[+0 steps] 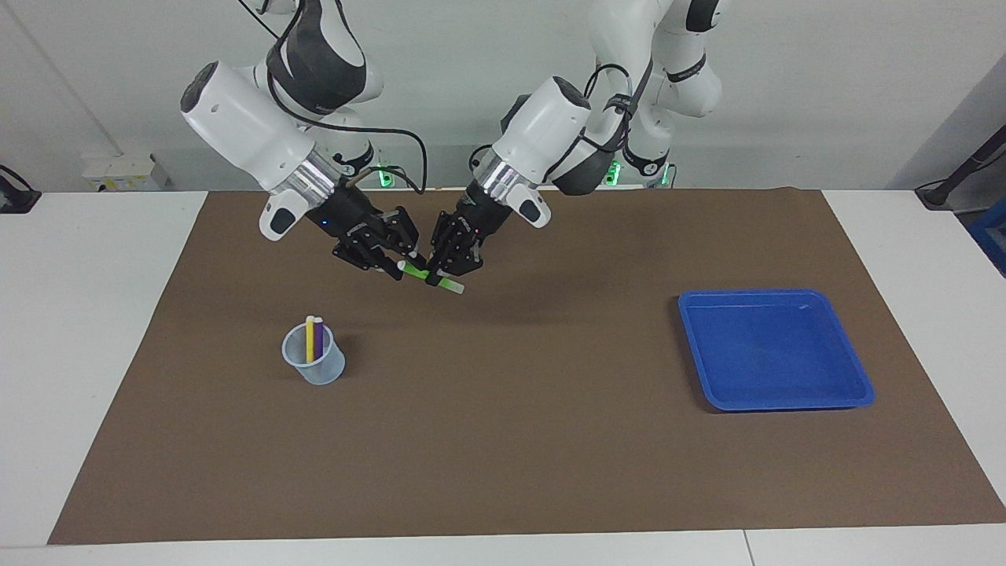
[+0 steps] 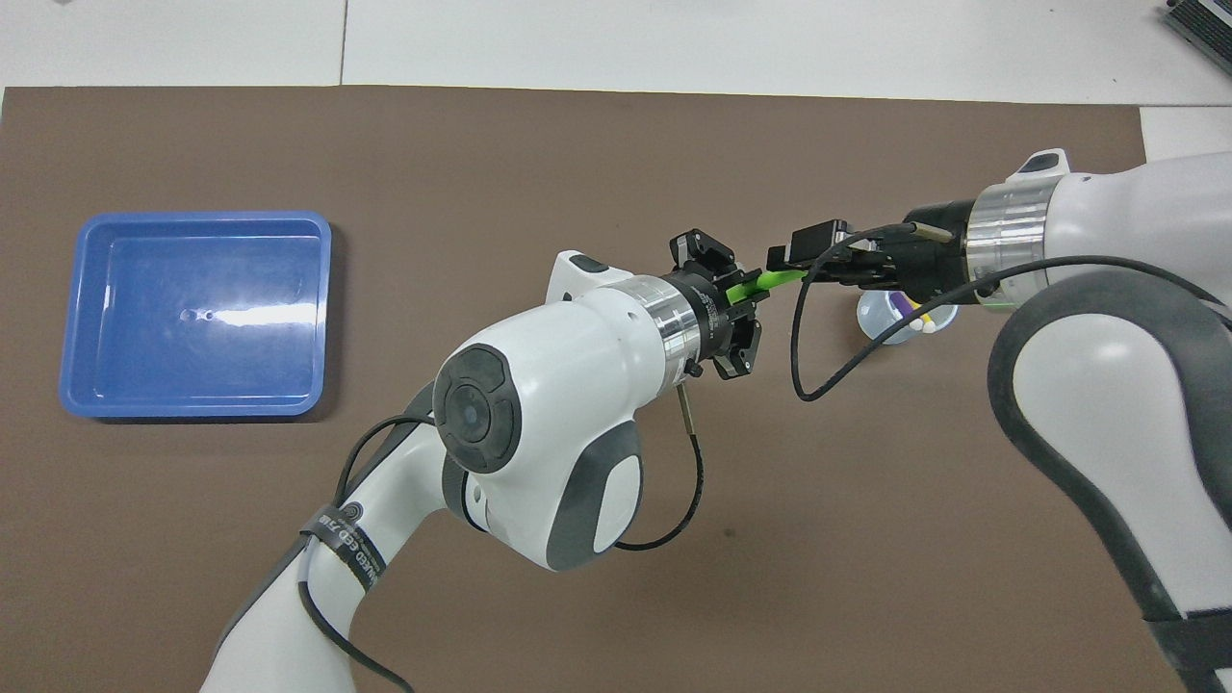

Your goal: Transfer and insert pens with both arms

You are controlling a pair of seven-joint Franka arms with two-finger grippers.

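Green pen (image 1: 429, 277) mid-air over mat (image 1: 503, 440), clamped by left gripper (image 1: 442, 277); right gripper (image 1: 399, 266) jaws half open around its pale end, 10 o'clock side.

My wrist rings (image 2: 998, 243) gleam like brushed metal; the blue tray (image 1: 774, 348) is glossy plastic, the brown mat (image 1: 511, 440) matt, the cup (image 1: 314, 355) translucent plastic.

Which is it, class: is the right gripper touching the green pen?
Not yet: the facing view shows the right gripper half open around the green pen at its pale end.

cup (image 2: 890, 322) partly hidden under right arm
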